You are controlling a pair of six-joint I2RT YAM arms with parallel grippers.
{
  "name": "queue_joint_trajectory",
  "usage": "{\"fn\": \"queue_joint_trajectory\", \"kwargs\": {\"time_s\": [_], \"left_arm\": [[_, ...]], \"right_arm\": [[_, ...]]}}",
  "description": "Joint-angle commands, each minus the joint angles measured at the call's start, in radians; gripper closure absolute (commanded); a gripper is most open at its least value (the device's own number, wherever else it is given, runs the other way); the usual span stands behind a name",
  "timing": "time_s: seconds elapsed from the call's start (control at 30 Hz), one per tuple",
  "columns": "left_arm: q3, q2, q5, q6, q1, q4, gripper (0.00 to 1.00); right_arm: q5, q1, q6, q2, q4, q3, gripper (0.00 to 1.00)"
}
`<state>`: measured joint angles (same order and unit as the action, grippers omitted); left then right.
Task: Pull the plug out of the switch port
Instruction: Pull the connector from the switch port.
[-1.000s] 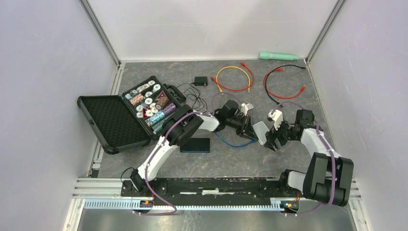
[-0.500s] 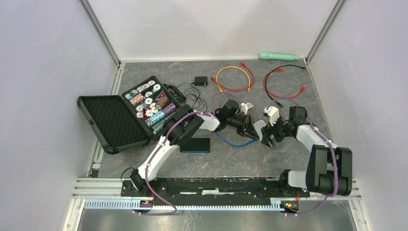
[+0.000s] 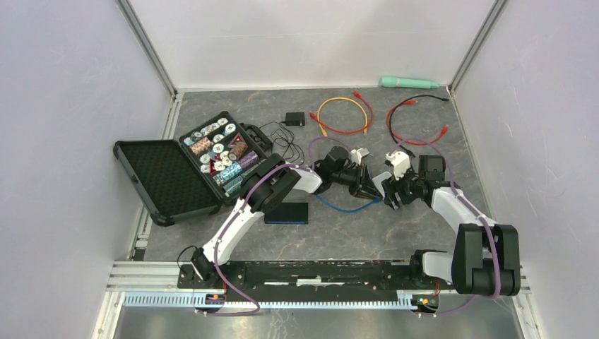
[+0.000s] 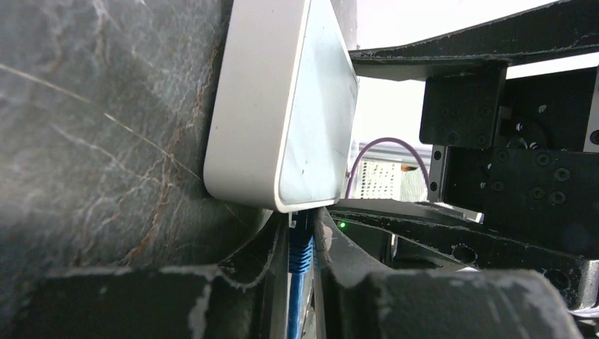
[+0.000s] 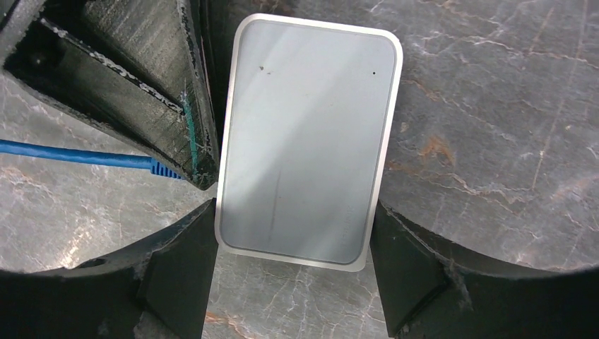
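Beyond the right gripper (image 5: pixel 293 233), the far end of the switch (image 5: pixel 307 141) faces bare marbled table (image 5: pixel 494 106), and the surface off that tool's right side is open too. Its left side is crowded. The left gripper (image 4: pixel 300 226) reaches in there, with its dark fingers (image 5: pixel 141 92) lying close along the switch's long edge. Well behind both tools lie an orange cable loop (image 3: pixel 344 114) and a red and black cable (image 3: pixel 413 123). An open chip case (image 3: pixel 205 159) sits off beyond the left arm's elbow.

The plug (image 4: pixel 300 254) sits right between the left gripper's fingertips, at the corner of the switch nearest that tool. Its tip meets the switch's edge at the port. The blue cable (image 5: pixel 70 154) runs back from it between the fingers and away across the table.

The left gripper is clenched narrowly on the plug, one finger against each side. The right gripper straddles the near end of the switch. Its jaws are spread to the casing's width, with one pad against each long side, clasping it flat on the table.
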<state>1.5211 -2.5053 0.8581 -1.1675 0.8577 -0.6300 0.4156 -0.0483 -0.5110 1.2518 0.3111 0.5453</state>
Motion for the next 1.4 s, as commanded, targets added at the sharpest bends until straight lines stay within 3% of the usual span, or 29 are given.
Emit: {"fn": "queue_joint_trajectory", "kwargs": {"time_s": [0.0, 0.13, 0.3, 0.43, 0.87, 1.0, 1.17, 1.37], "left_arm": [[-0.009, -0.014, -0.008, -0.101, 0.001, -0.068, 0.98], [-0.027, -0.008, -0.007, -0.117, 0.001, -0.089, 0.98], [-0.030, -0.002, 0.019, -0.120, -0.004, -0.105, 0.98], [-0.025, -0.002, 0.040, -0.089, -0.021, -0.094, 0.98], [-0.073, -0.007, -0.007, -0.244, -0.019, -0.241, 0.98], [-0.087, 0.000, 0.003, -0.240, -0.016, -0.242, 0.98], [-0.102, 0.015, 0.026, -0.174, -0.024, -0.182, 0.98], [-0.089, 0.011, 0.024, -0.170, -0.037, -0.176, 0.98]], "right_arm": [[-0.040, 0.004, 0.117, -0.041, -0.137, 0.013, 0.63], [-0.052, 0.007, 0.123, -0.027, -0.135, 0.022, 0.71], [-0.017, 0.006, -0.032, -0.024, -0.103, 0.028, 0.80], [-0.033, -0.002, -0.108, -0.010, -0.097, 0.030, 0.96], [-0.088, 0.013, 0.223, -0.042, -0.229, -0.004, 1.00], [-0.096, 0.014, 0.175, -0.034, -0.215, 0.012, 1.00], [-0.084, 0.010, -0.003, -0.044, -0.207, 0.012, 1.00], [-0.035, 0.002, 0.029, -0.049, -0.230, 0.003, 1.00]]}}
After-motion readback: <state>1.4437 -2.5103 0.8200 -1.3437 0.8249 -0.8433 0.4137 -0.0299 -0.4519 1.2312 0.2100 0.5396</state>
